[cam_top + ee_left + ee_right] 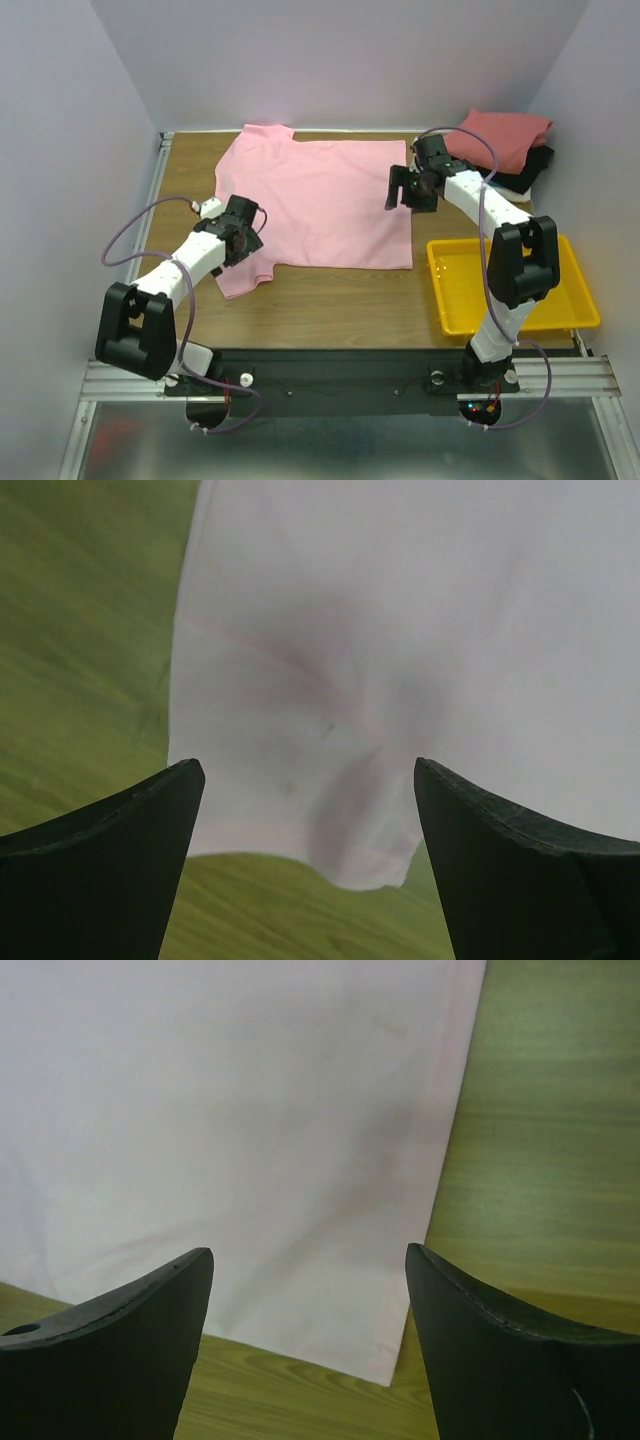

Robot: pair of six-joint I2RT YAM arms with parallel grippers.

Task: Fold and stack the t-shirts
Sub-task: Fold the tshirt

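A light pink t-shirt (320, 200) lies spread flat on the wooden table. My left gripper (243, 232) is open and empty above its near left sleeve; the left wrist view shows the sleeve (330, 720) with a rumpled corner between the fingers. My right gripper (400, 190) is open and empty above the shirt's right edge; the right wrist view shows the hem corner (390, 1360) of the shirt (230, 1140) between the fingers. A folded dusty red shirt (505, 135) lies on a black one (530, 172) at the back right.
A yellow plastic tray (575, 270) sits at the near right beside the right arm. White walls close the back and sides. The wooden table (330, 300) has bare wood in front of the pink shirt.
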